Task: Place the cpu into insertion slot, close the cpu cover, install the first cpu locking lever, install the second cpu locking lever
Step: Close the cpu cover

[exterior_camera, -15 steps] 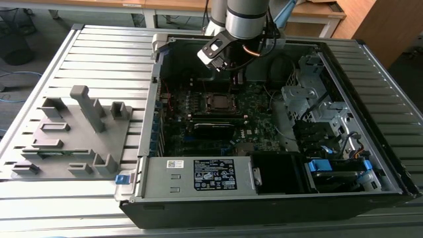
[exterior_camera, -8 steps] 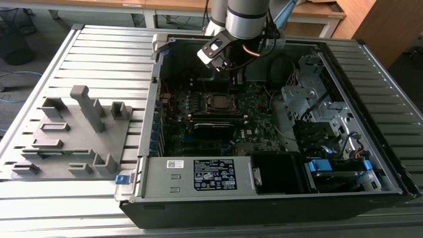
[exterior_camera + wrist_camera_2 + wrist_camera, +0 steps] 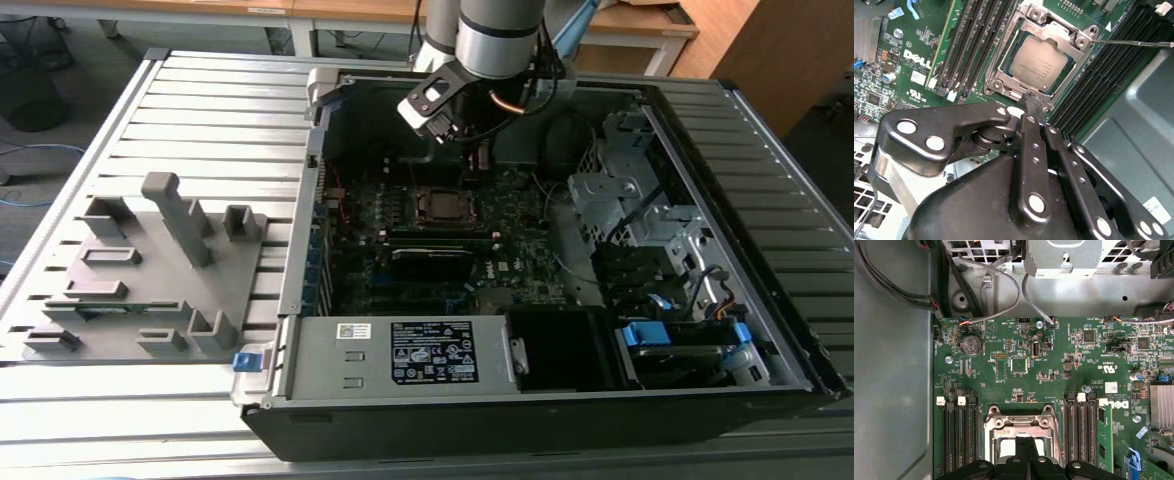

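Exterior view: the arm reaches down into the open computer case (image 3: 561,400), which lies on the slatted desk (image 3: 134,430). The fingers (image 3: 470,150) hang close above the insertion slot (image 3: 445,205) on the board. A grey fixture (image 3: 147,270) sits on the desk, well apart from the fingers. Second wrist view: the fingers (image 3: 1029,135) stand pressed together with no gap showing and nothing seen clamped between them. Their tip lies at the near edge of the cpu cover (image 3: 1004,80); actual contact cannot be confirmed. The cpu (image 3: 1039,62) sits flat in the slot just beyond the tip, framed by the cover's window, so placement appears done and the cover appears down. A thin wire locking lever (image 3: 1134,43) juts from the socket's far corner, away from the fingers, and looks unlatched. Judgement: the work stands between seating the cover and securing the first lever, which calls for the cover to lie flat and for a sure push on a very thin wire. Long black memory slots (image 3: 969,45) run close on either side of the fingers, leaving little room for sideways travel. First wrist view: the fingers (image 3: 1021,460) overlap the near part of the cover (image 3: 1021,422). Memory slots (image 3: 959,435) flank them again. A coin cell (image 3: 971,345) and loose cables (image 3: 1004,285) lie well beyond and obstruct nothing.
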Controlling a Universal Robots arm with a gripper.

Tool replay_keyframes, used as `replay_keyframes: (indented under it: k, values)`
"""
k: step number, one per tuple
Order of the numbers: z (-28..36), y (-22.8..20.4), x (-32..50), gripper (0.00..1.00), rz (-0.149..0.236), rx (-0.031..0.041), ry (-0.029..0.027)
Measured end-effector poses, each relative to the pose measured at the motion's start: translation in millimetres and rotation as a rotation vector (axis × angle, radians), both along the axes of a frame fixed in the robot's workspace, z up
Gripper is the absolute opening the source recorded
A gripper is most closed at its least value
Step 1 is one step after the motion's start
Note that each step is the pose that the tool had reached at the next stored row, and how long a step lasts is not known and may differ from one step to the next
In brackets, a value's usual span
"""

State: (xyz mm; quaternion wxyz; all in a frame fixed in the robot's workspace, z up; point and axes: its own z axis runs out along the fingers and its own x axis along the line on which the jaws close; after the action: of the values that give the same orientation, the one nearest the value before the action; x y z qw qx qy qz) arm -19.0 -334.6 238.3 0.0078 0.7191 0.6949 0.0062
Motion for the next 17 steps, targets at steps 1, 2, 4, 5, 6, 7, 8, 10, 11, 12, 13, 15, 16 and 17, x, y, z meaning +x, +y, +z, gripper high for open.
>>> replay_keyframes:
  k: [1, 2, 4, 5, 6, 7, 8, 10, 11, 12, 13, 15, 16, 17]
  values:
    - [-0.1, 0.0, -0.4, 0.11, 0.000, 0.0001, 0.0000]
    - [-0.5, 0.0, -1.1, 0.11, 0.000, 0.0004, -0.0002]
    - [-1.2, 0.0, -3.5, 0.11, 0.000, 0.0001, -0.0001]
    - [-1.5, 0.0, -4.8, 0.11, 0.000, 0.0001, -0.0001]
    - [-1.9, 0.0, -6.1, 0.11, 0.000, 0.0001, -0.0001]
    - [-2.2, 0.0, -7.4, 0.11, 0.000, 0.0000, -0.0001]
    - [-2.6, 0.0, -8.5, 0.11, 0.000, 0.0000, -0.0001]
    - [-3.9, -0.1, -9.7, 0.11, 0.000, 0.0001, -0.0002]
    - [-4.6, -0.3, -10.2, 0.11, 0.000, 0.0000, -0.0001]
    - [-5.3, -0.4, -10.6, 0.11, 0.000, 0.0001, -0.0002]
    - [-5.9, -0.5, -11.2, 0.11, 0.000, 0.0001, -0.0002]
    - [-7.2, -0.8, -12.5, 0.11, 0.000, 0.0001, -0.0002]
    - [-7.9, -0.9, -13.5, 0.11, 0.000, 0.0001, -0.0002]
    - [-8.7, -0.9, -14.6, 0.11, 0.000, 0.0000, -0.0002]
